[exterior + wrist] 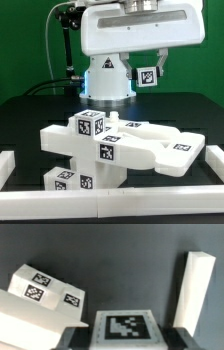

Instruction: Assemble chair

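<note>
Here the gripper (150, 72) hangs high above the bench (30, 115), and it pinches one small white chair part (126, 326) that carries a black-and-white tag. In the wrist view this part sits between the two dark fingers (70, 338), so the gripper is closed on it, not spread. A long plain white rail (198, 288) lies on the bench well below the gripper.

Further out, low and well apart from the gripper, the rest of the chair (110, 150) lies as a cluster of white blocky parts in the exterior view. The parts touch and lean on each other, and I cannot tell which of them are already joined.

For the step in hand, my judgement is that the held part must go down to the cluster. It is wise to keep the part straight in the gripper, to line it up above its place before the descent, and to go down slowly, because a side push can shift the loose parts.

Counted: one gripper, one held part, and one rail in the wrist view. I count about ten tags on the cluster, and one more on the held part. The number of parts in the cluster I cannot count surely.
</note>
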You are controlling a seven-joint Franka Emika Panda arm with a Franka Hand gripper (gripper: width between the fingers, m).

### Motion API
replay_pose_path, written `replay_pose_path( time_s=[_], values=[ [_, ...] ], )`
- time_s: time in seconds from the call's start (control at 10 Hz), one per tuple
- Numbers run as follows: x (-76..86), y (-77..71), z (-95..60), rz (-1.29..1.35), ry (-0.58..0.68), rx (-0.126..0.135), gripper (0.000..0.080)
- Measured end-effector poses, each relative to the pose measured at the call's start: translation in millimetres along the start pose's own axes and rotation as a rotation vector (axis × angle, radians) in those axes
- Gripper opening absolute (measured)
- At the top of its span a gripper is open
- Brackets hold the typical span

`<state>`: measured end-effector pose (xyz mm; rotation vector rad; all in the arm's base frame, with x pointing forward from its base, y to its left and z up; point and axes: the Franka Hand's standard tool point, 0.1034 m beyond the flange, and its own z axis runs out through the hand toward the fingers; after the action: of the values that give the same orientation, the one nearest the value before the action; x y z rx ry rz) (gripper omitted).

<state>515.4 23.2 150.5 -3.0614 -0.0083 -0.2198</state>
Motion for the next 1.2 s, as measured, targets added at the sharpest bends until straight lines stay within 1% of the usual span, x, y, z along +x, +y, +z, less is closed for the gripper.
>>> replay_pose_path(
  time_s=[0.1, 0.2, 0.3, 0.4, 0.5, 0.6, 0.9, 1.0, 1.1, 1.2],
  values=[
    [1.2, 3.6, 0.1, -0.030, 0.000, -0.002, 0.0284],
    [8.1, 22.1, 1.3, -0.077, -0.006, -0.013, 0.0284],
    [18.9, 35.7, 2.2, -0.088, -0.032, -0.015, 0.0284],
    [26.3, 43.4, 9.8, -0.095, -0.037, -0.027, 0.0284],
    [29.1, 52.5, 17.6, -0.092, -0.045, -0.037, 0.0284],
    [30.1, 55.3, 19.3, -0.089, -0.023, -0.048, 0.0284],
    [30.2, 56.3, 19.8, -0.090, -0.025, -0.050, 0.0284],
    [38.9, 61.6, 17.3, -0.106, -0.031, -0.062, 0.0284],
    [56.0, 65.9, 9.8, -0.101, -0.030, -0.060, 0.0284],
    [62.4, 69.0, 11.2, -0.099, -0.025, -0.066, 0.0284]
  ],
)
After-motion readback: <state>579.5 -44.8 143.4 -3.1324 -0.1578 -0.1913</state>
